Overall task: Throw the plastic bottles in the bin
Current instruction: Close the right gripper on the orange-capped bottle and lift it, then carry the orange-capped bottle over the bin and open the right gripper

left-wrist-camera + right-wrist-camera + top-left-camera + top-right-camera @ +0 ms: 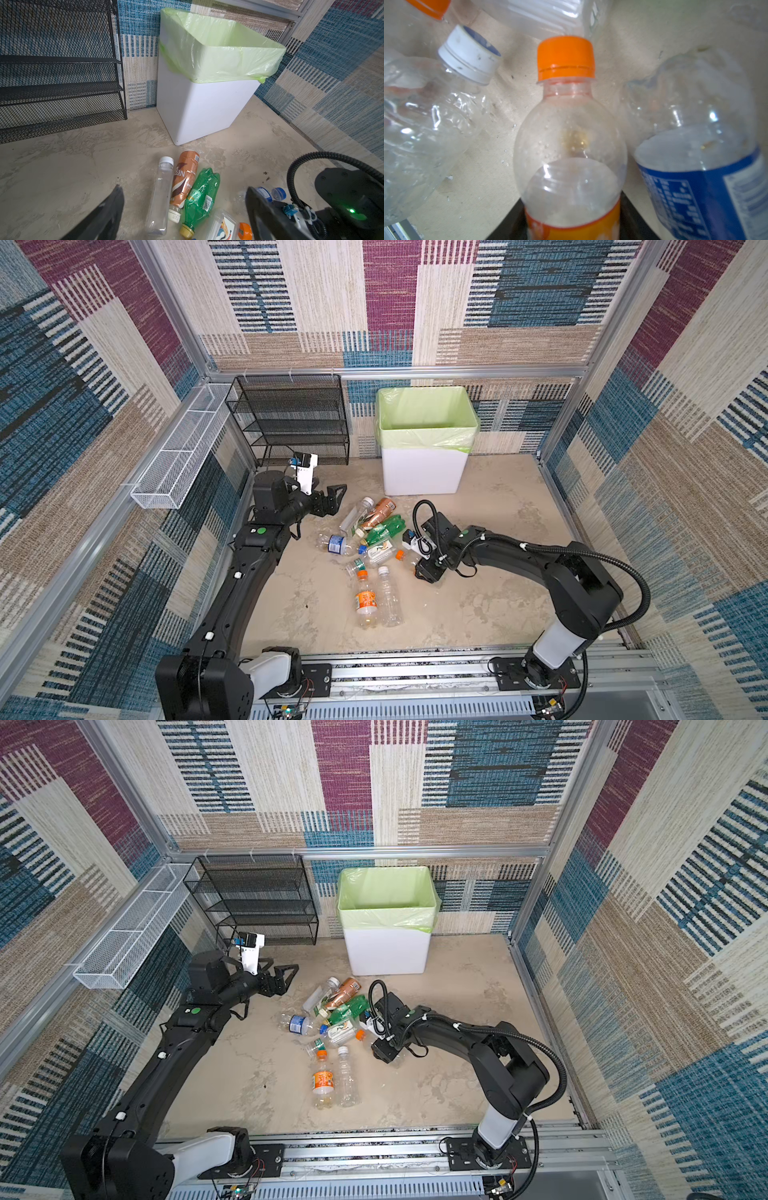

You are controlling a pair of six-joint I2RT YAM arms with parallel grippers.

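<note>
Several plastic bottles (374, 531) lie in a loose pile on the beige floor in front of the bin (424, 472), a white box lined with a pale green bag. My right gripper (572, 218) is shut on a clear bottle (569, 135) with an orange cap and orange label, low at the pile's right edge (417, 562). A blue-labelled bottle (695, 176) and a white-capped clear one (425, 116) lie beside it. My left gripper (184, 188) hangs open and empty left of the pile (332, 499), above a clear (160, 197), a brown (185, 176) and a green bottle (201, 197).
A black mesh shelf rack (291, 418) stands at the back left beside the bin. A long white wire basket (178, 456) hangs on the left wall. Two more bottles (376, 601) lie nearer the front. Patterned walls enclose three sides; a metal rail (415, 672) runs along the front.
</note>
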